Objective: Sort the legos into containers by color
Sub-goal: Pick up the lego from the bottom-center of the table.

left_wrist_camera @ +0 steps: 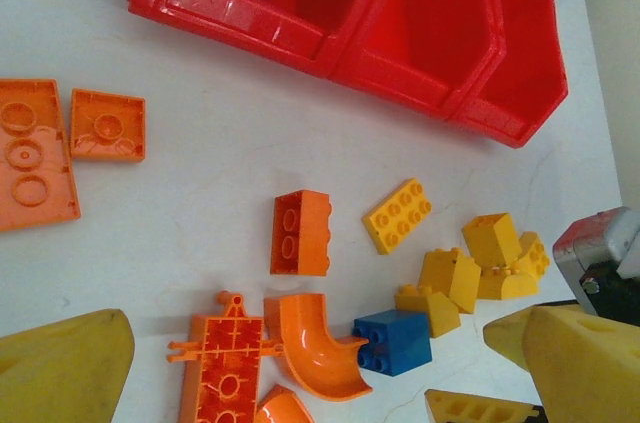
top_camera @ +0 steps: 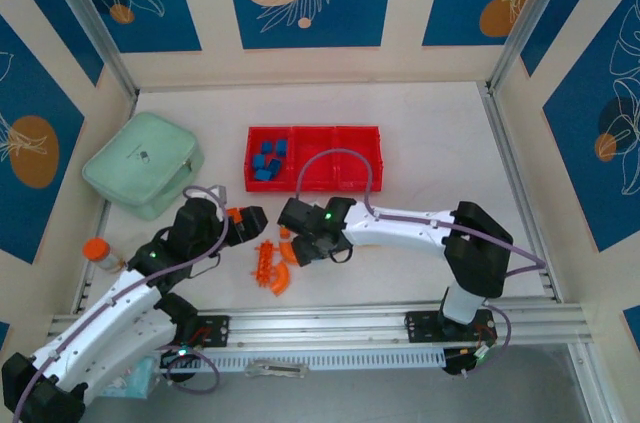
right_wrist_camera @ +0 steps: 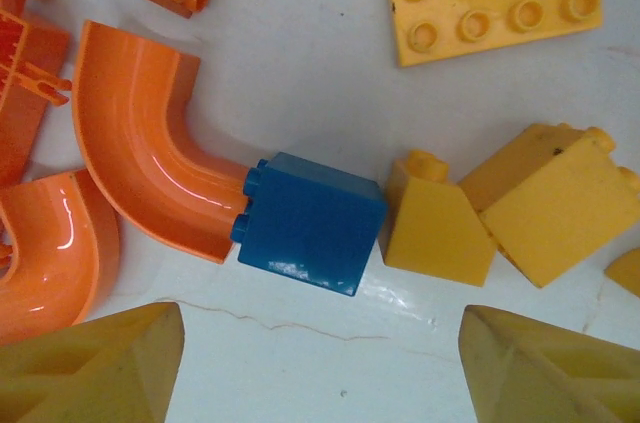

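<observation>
The red tray [top_camera: 340, 148] lies well ahead of the right gripper [right_wrist_camera: 320, 343], with blue bricks [top_camera: 267, 161] in its left-end compartment. The right gripper hangs over the loose pile, jaws spread and empty, and the left gripper [left_wrist_camera: 320, 343] is spread and empty too. Just ahead of the right fingertips sits a blue brick [right_wrist_camera: 310, 233] — its studs touch an orange curved piece [right_wrist_camera: 150, 153] to the left, and a yellow sloped brick [right_wrist_camera: 435, 228] is just beside it on the right. The blue brick looks light, rigid and glossy, so probably slippery — its free near and far faces seem the best hold.
</observation>
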